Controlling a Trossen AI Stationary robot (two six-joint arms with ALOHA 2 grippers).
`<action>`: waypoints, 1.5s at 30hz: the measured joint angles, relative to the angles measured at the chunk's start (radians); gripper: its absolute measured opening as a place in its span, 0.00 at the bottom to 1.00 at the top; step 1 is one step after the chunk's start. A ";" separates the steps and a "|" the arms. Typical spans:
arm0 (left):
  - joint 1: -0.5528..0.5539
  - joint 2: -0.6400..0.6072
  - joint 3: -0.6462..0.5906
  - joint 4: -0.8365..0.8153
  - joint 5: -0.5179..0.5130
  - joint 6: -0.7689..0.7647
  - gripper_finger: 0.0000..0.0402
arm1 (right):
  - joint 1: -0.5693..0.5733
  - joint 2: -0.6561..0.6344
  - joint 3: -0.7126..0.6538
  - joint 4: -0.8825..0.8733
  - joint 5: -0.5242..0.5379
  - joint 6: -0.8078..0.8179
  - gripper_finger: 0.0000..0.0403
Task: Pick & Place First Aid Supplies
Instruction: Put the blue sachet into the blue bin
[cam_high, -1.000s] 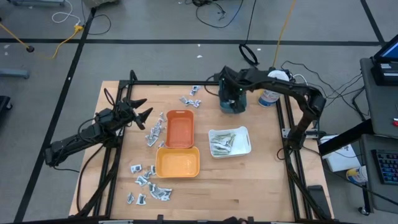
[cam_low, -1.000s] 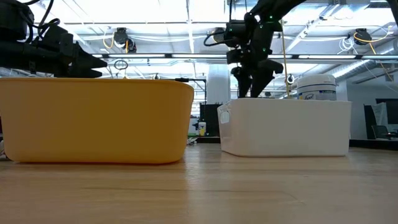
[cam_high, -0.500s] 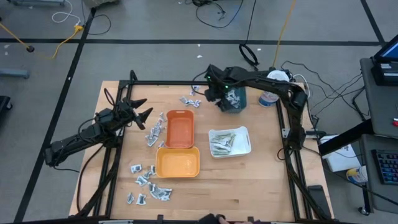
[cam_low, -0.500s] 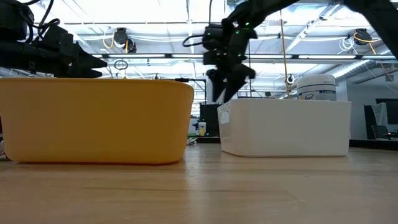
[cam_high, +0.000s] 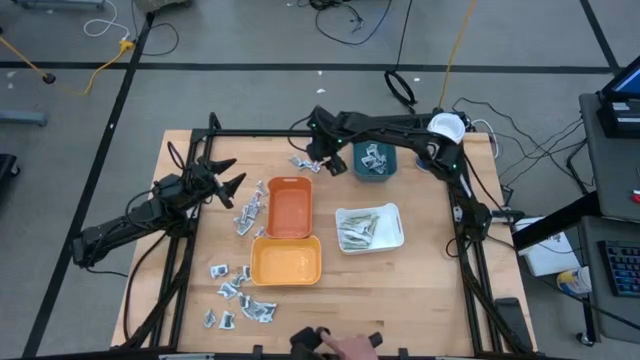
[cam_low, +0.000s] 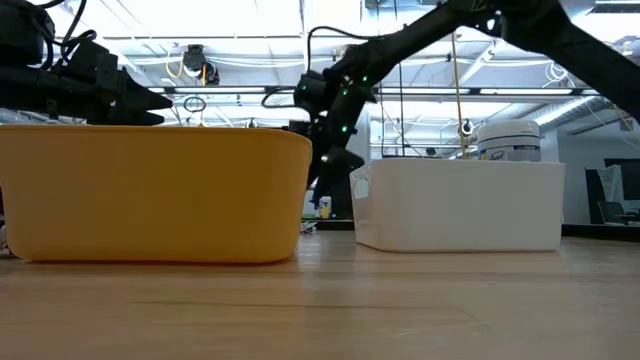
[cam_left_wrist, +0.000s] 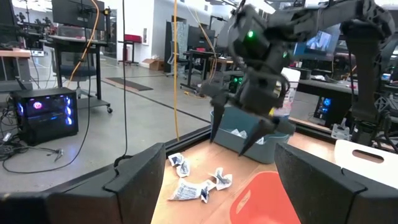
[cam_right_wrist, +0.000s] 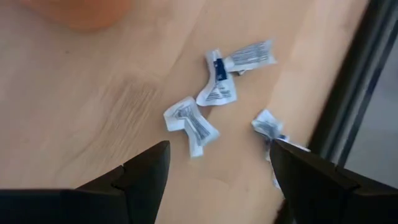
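Silvery-white sachets with blue marks lie flat on the table in groups: a far group (cam_high: 304, 162), one left of the orange tray (cam_high: 246, 213), and a near group (cam_high: 236, 292). Pale green strips (cam_high: 358, 230) lie in the white tray, and more sachets (cam_high: 375, 158) in the teal tray. My right gripper (cam_high: 322, 152) hangs open just above the far group (cam_right_wrist: 199, 115), also seen as the right gripper (cam_left_wrist: 233, 140) in the left wrist view. My left gripper (cam_high: 232, 175) waits open near the table's left side.
The orange tray (cam_high: 290, 208), yellow tray (cam_high: 286, 262), white tray (cam_high: 393, 232) and teal tray (cam_high: 387, 172) fill the table's middle. A white tub (cam_high: 434, 158) stands near the far right. Black frame rails (cam_high: 260, 133) run along the far edge. A person's hand (cam_high: 345, 346) shows at the near edge.
My right gripper has swung from above the teal tray toward the table's left and come down over the far group of sachets. The sachets in the teal tray, covered by it before, now show.
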 joint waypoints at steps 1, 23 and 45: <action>0.000 0.000 0.000 0.000 0.000 0.000 0.77 | 0.000 0.012 0.000 0.006 0.000 -0.001 0.67; 0.000 0.000 0.000 0.000 0.000 0.000 0.77 | -0.004 0.116 -0.007 0.013 -0.060 0.033 0.42; 0.000 0.000 0.000 0.000 0.000 0.000 0.77 | -0.003 0.010 -0.016 0.219 -0.181 0.585 0.02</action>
